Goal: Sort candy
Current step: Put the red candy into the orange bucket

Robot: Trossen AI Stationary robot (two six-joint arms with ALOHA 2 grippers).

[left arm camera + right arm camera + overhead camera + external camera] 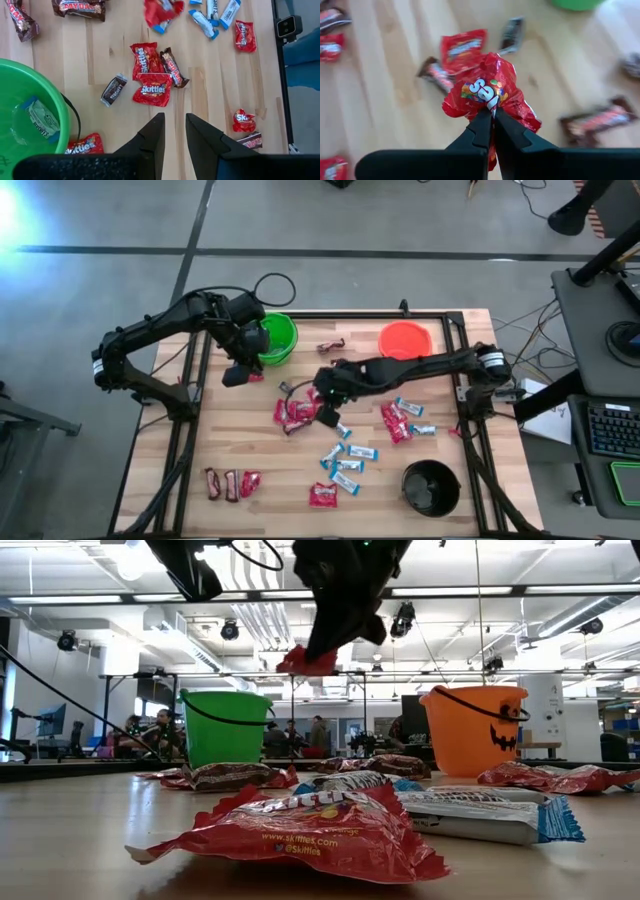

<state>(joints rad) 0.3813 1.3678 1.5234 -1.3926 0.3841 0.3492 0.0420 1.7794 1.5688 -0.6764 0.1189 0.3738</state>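
A crumpled red packet (487,90) hangs above the middle of the worktop (270,470), pinched tight in the right hand (492,117). More candy (345,455) lies scattered beneath and nearer. The left hand (174,135), fingers slightly apart and holding nothing, hovers beside the green bucket (278,337), which contains a light-blue bar (42,118).

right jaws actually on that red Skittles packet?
Touching. Right wrist view shows the right gripper with jaws pinched shut on the crumpled red Skittles packet.
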